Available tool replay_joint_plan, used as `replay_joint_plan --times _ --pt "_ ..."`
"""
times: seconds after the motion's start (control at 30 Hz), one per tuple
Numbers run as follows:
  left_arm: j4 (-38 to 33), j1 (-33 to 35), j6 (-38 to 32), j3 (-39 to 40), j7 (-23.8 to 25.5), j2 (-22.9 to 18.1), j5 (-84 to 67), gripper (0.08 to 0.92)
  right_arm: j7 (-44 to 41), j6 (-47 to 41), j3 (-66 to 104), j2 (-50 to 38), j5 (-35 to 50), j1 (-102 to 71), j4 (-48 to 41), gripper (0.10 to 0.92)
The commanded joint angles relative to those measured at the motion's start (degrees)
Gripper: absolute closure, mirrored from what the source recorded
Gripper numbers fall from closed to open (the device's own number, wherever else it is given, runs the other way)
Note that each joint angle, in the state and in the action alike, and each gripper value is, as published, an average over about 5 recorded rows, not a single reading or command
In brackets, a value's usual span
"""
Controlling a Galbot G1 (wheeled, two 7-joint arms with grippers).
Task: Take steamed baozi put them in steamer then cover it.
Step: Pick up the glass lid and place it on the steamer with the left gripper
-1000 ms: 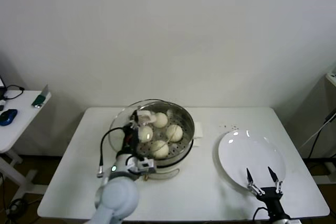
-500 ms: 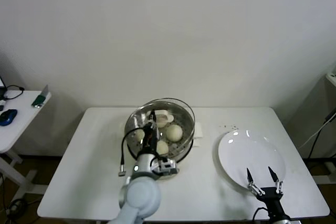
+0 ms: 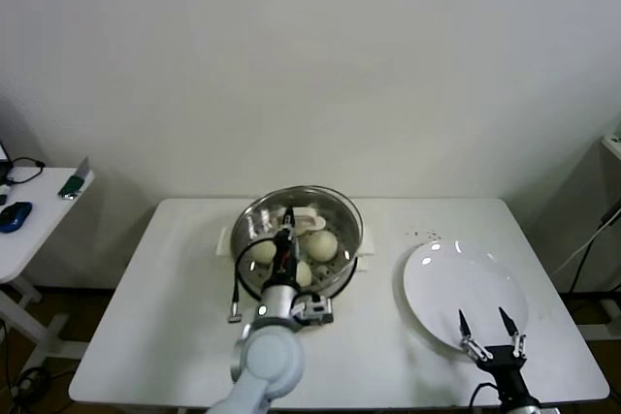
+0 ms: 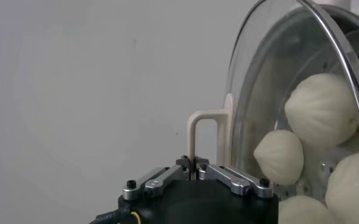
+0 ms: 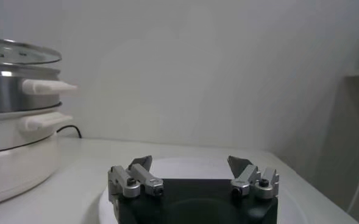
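Steamer [image 3: 342, 257]: round steel basket on a white pot base, near the middle of the white desk [image 3: 136, 317]; its white side handles show in the right wrist view, one above the other.
Steamed baozi [image 3: 321, 244]: cream-white buns inside the basket under the glass; four can be made out through the lid in the left wrist view, so the loading step looks done.
Cover [image 3: 330, 203]: clear glass lid with metal rim, lying over the steamer mouth; the rim is not fully seated all round, as the right wrist view shows it tilted, with a gap above the basket.
Cover handle [image 4: 199, 137]: whitish oblong loop, gripped so the lid can be lowered centred over the basket.
Left claw [image 3: 283, 236]: clenched on the cover handle, fingers pinching the loop from both sides; seating the lid and release appear to be what remains.
Left arm pose: reaches in from the near edge of the desk, wrist above the lid and pointed forward.
Right claw [image 3: 490, 333]: released, fingers spread, holding nothing.
Right arm pose: parked low at the near right, tips over the near rim of the plate [image 3: 456, 278].
Plate: flat, white, bare, well apart from the steamer.
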Motion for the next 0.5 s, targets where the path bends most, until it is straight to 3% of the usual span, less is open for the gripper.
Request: replay_joint_plan --times 0.03,0.5 --pt "1.8 -0.3 -0.1 0.0 -0.3 0.0 1.2 0.867 0.1 0.1 0.2 0.0 0.1 -0.1 0.1 0.203" --pt "3.0 -0.4 -0.9 -1.5 -0.3 1.8 1.6 0.867 0.1 0.5 0.3 0.3 -0.1 -0.1 0.1 0.203"
